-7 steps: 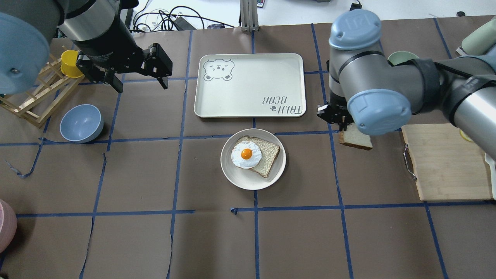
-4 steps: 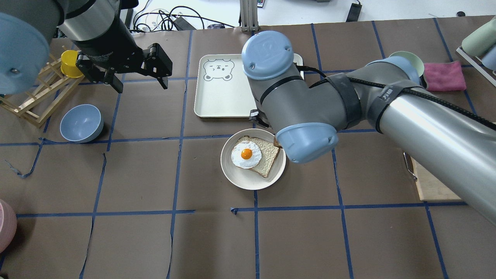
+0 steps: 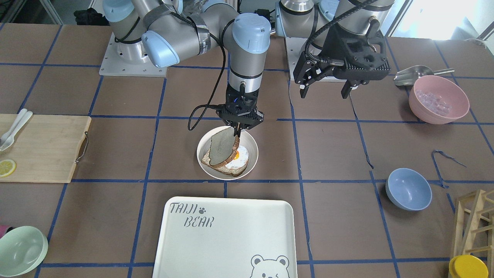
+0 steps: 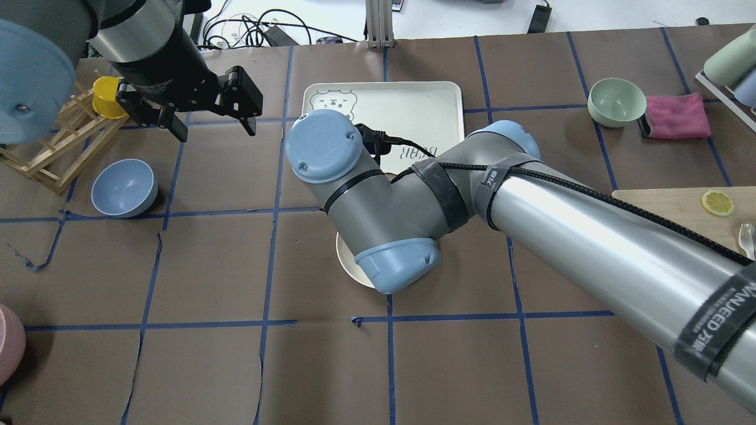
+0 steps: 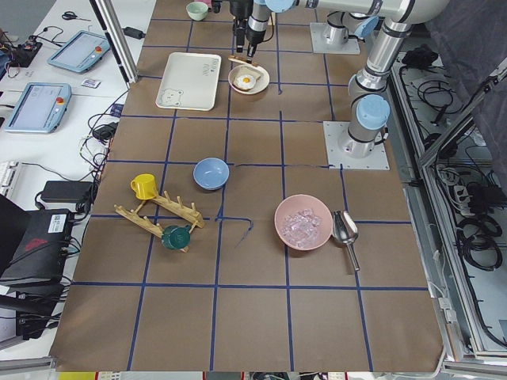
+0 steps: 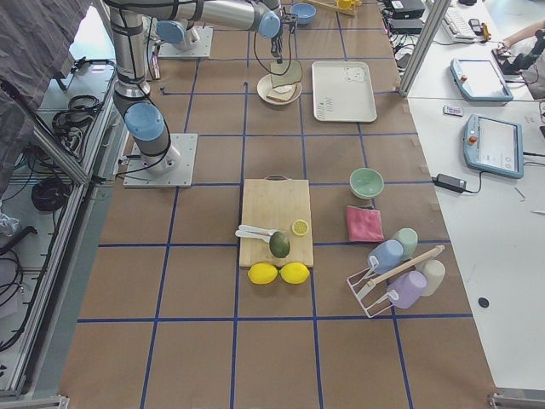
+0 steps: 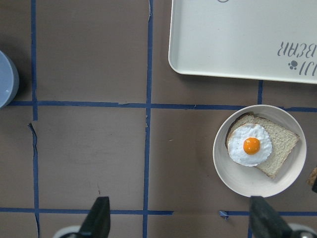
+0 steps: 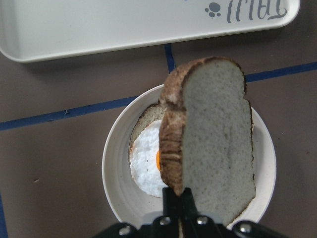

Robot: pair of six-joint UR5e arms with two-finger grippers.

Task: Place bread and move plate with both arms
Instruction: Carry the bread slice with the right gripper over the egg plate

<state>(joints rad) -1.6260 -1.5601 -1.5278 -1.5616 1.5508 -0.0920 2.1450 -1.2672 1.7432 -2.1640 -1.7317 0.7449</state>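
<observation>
My right gripper (image 3: 239, 129) is shut on the bread (image 3: 222, 150), a pale slice with a dark crust. It holds the bread tilted just over the plate (image 3: 252, 148). In the right wrist view the bread (image 8: 213, 153) hangs from the fingers (image 8: 173, 198) above the plate (image 8: 111, 168) and the other slice with the fried egg (image 8: 146, 163). In the overhead view the right arm hides all but the plate's rim (image 4: 348, 268). My left gripper (image 4: 215, 128) is open and empty, hovering to the plate's left. Its wrist view shows the plate (image 7: 223, 163) and egg (image 7: 250, 145).
The white bear-print tray (image 3: 224, 239) lies just beyond the plate. A blue bowl (image 4: 124, 188), a wooden rack (image 4: 53, 147) and a yellow cup (image 4: 108, 97) stand at the left. A green bowl (image 4: 617, 101), a pink cloth (image 4: 676, 116) and a cutting board (image 3: 42, 146) are at the right.
My right arm has swung left from near the cutting board, carrying the bread to above the plate. The left arm has not moved.
</observation>
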